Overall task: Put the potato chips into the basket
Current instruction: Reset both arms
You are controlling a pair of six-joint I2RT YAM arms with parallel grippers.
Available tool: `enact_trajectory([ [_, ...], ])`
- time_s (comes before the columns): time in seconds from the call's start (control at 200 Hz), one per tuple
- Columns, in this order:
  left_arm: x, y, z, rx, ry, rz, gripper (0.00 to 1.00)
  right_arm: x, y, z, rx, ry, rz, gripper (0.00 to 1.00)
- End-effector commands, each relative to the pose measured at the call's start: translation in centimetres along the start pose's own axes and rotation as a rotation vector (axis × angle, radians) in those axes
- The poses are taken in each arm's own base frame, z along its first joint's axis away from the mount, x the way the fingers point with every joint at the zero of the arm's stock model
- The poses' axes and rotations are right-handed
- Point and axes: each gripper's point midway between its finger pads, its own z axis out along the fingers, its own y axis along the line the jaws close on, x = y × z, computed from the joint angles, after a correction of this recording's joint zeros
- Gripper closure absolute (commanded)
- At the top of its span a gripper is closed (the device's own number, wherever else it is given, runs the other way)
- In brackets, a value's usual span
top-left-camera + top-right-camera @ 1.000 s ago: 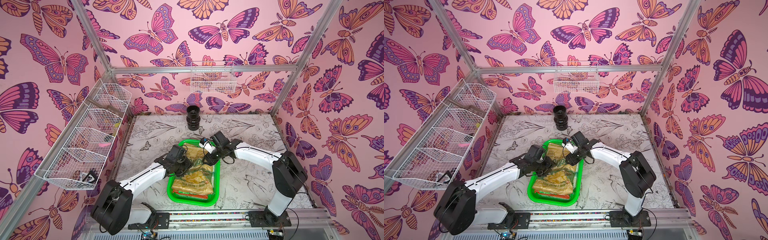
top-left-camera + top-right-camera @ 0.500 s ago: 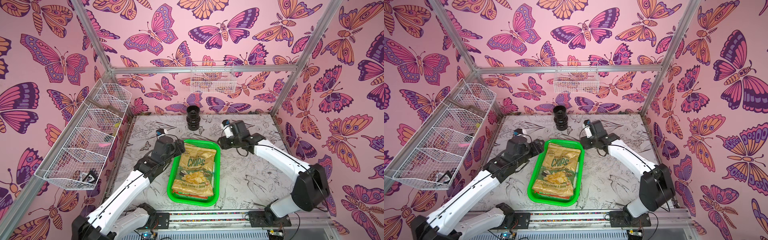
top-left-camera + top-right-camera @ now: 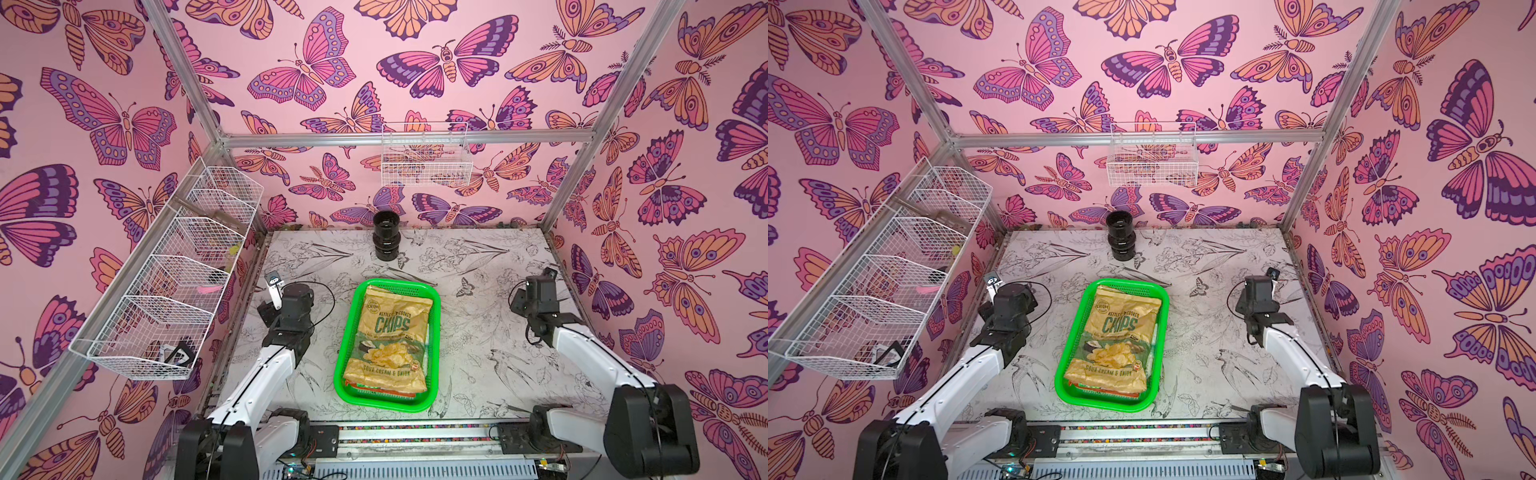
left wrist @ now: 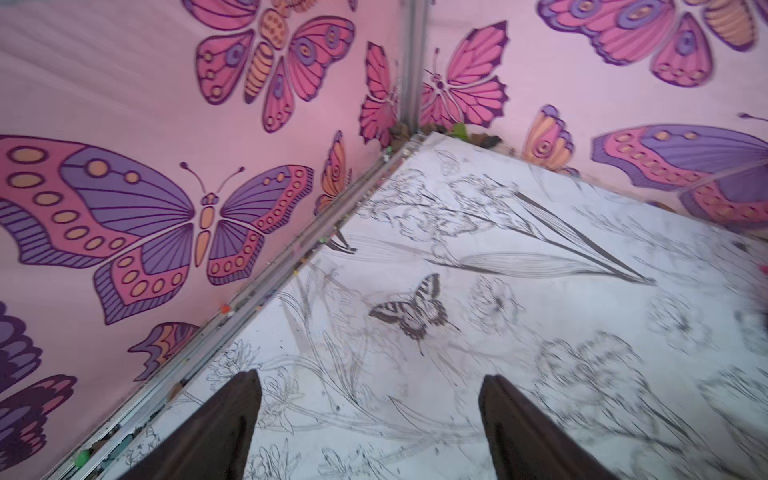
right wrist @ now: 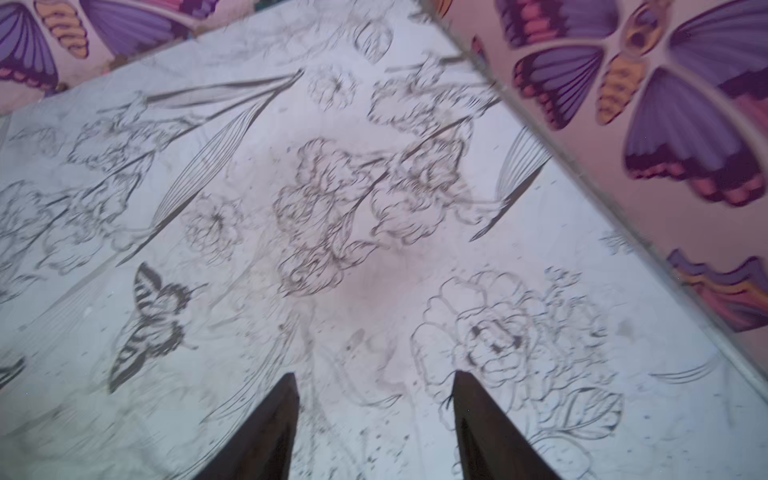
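From where I stand, the white flower-printed tabletop is bare around the bright green mesh plastic basket, which sits mid-table. A second ago both white arms were over the basket. Now the left arm and right arm have swung out to opposite walls. The crinkly tan-green "Sour Cream & Onion" chip bag lies flat in the basket, with other bags' edges showing beneath it. The left gripper gapes wide and the right gripper is parted less; both are empty. I'd judge the job finished.
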Motion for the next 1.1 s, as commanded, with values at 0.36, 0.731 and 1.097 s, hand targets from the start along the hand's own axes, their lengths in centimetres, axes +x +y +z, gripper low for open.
enact_trajectory([
  [0.36, 3.9, -1.6, 4.5, -0.005, 0.011, 0.089, 0.11, -1.4, -1.5, 1.6, 0.085, -0.251, -0.216, 0.35],
  [0.731, 4.5, -3.7, 5.6, 0.192, -0.011, 0.052, 0.11, -2.0, 3.2, 4.2, -0.158, -0.246, -0.306, 0.35],
  [1.097, 5.0, -5.0, 5.3, 0.272, -0.023, 0.072, 0.10, -1.4, 2.5, 5.6, -0.260, -0.247, -0.198, 0.35],
])
